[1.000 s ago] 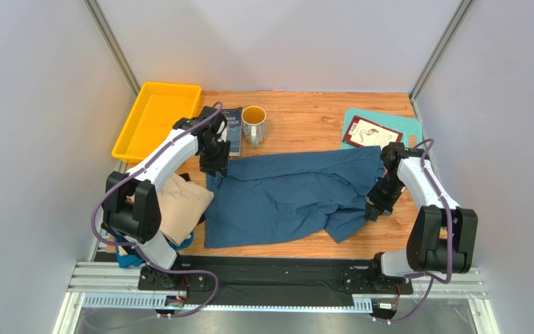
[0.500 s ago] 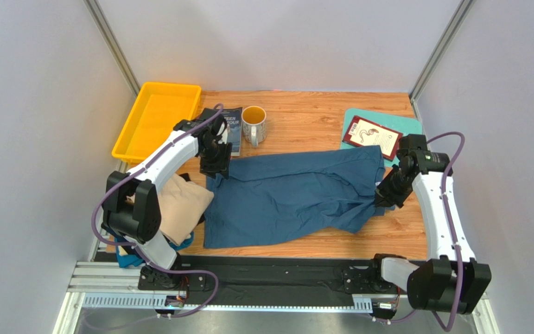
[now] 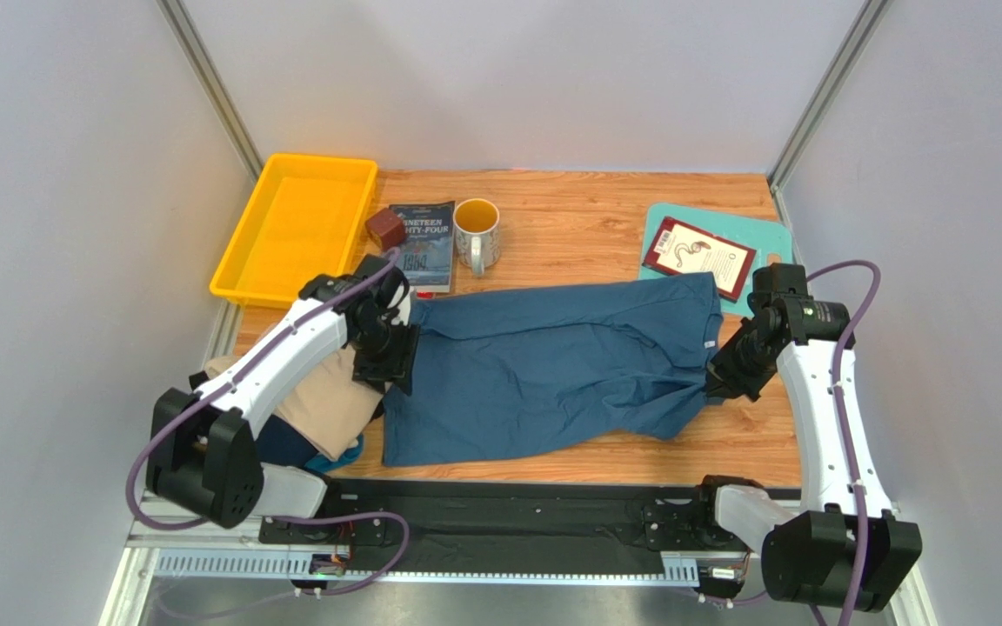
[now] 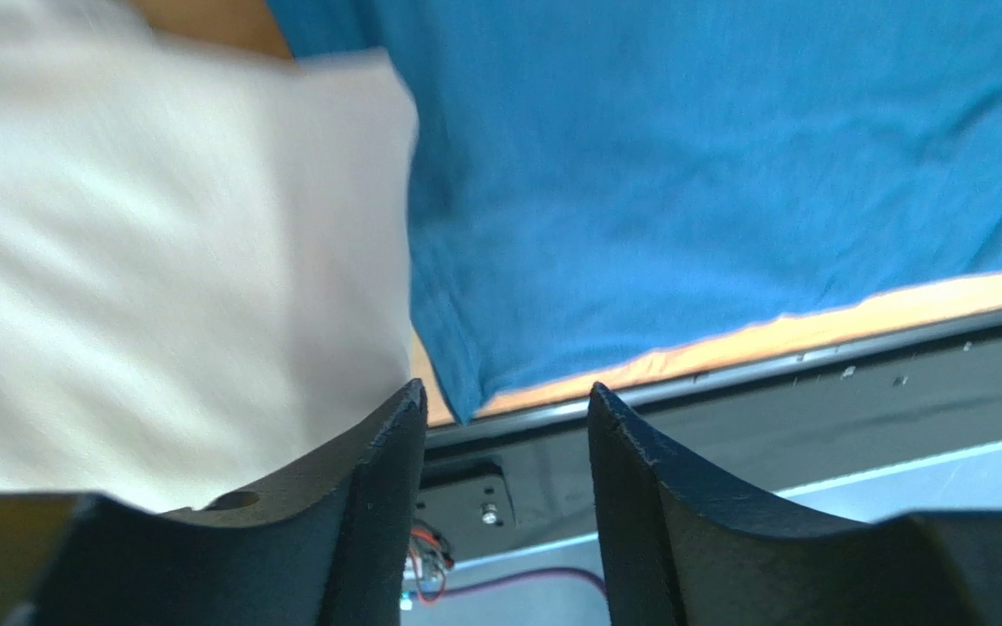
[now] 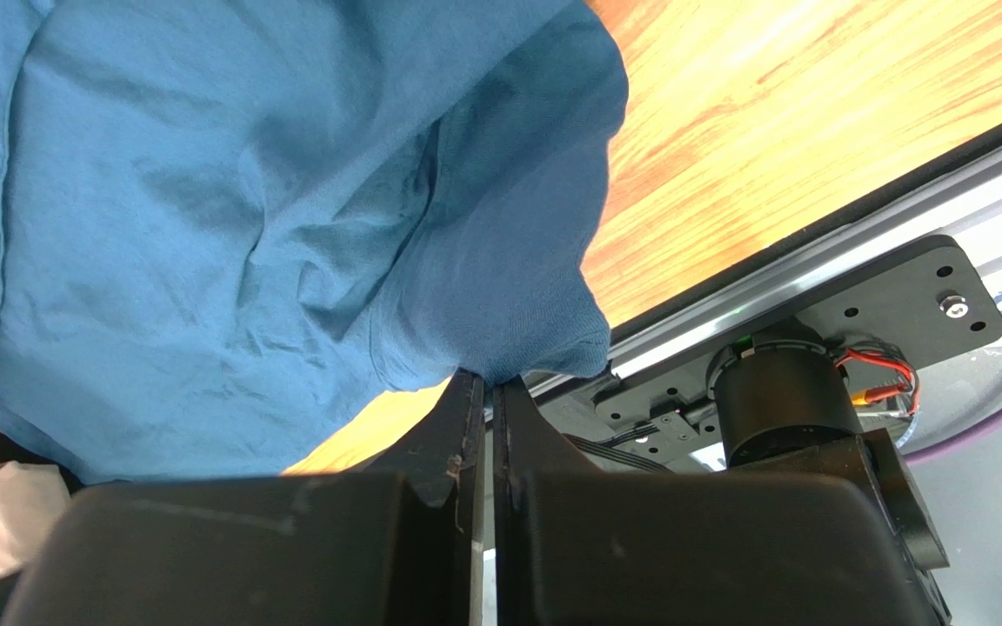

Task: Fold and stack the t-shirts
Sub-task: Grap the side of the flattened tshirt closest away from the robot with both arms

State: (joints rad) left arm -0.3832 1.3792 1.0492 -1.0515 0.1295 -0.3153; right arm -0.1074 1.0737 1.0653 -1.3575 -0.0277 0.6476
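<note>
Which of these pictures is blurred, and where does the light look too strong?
Left wrist view: the beige t-shirt is smeared and washed out, the teal-blue t-shirt fairly sharp. Right wrist view: cloth folds sharp, but the wooden table glows overbright. Top view: even light, nothing blurred.

We look down from above and behind the arms, taking in the whole surface (image 3: 598, 222). The wrist cameras sit close over the left claw (image 4: 504, 404) and right claw (image 5: 491, 385), facing back toward the near rail (image 3: 493, 502). All three views share the blue shirt (image 3: 546, 372); top and left wrist share the beige shirt (image 3: 330, 398).
</note>
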